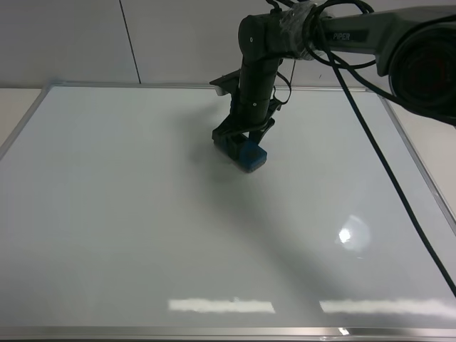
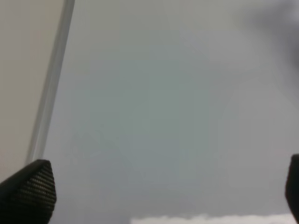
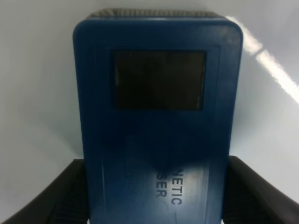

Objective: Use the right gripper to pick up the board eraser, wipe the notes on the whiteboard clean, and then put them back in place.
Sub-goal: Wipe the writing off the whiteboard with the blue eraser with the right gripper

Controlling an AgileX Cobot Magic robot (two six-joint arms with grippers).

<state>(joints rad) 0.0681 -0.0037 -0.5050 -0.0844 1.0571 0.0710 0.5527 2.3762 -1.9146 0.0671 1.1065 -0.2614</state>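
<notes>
Fig.: R gripper [image 1: 246,151] was clamped on board eraser [image 1: 253,157], which rested on whiteboard [image 1: 142,235] near far edge, right of centre. Eraser's long axis ran straight out from betw. the fingers. No notes visible. L gripper [image 2: 161,189] gaped open.

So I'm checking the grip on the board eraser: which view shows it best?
The right wrist view: the board eraser fills the frame, the right gripper clamping its sides. The exterior high view shows it small, on the whiteboard. The left wrist view shows none of it.
</notes>
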